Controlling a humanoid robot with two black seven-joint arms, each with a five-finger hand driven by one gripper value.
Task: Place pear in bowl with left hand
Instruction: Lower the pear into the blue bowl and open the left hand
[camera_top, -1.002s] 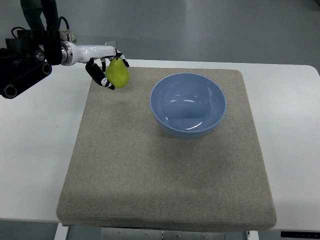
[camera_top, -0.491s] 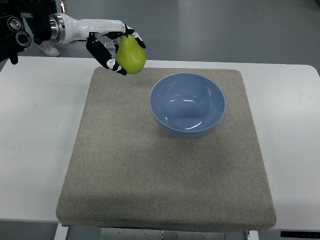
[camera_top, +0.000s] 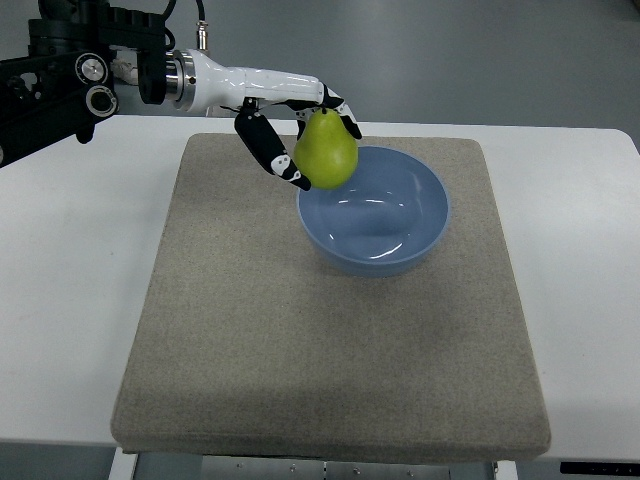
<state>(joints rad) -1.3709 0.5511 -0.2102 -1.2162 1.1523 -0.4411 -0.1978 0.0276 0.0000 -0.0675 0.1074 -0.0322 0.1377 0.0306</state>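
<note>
One camera only, set high on the robot's own side and tilted steeply down. It faces away from the robot across the white table (camera_top: 70, 300), whose far edge runs near the top of the picture with grey floor beyond it. The table's near edge sits at the very bottom. The grey mat (camera_top: 330, 350) fills the centre almost square to the lens, the blue bowl (camera_top: 400, 225) a little above the middle. The left arm (camera_top: 120, 80) comes in from the picture's upper left corner. It is a middling distance: most of the tabletop fits, cropped at both sides. No second view exists to share ground.
</note>
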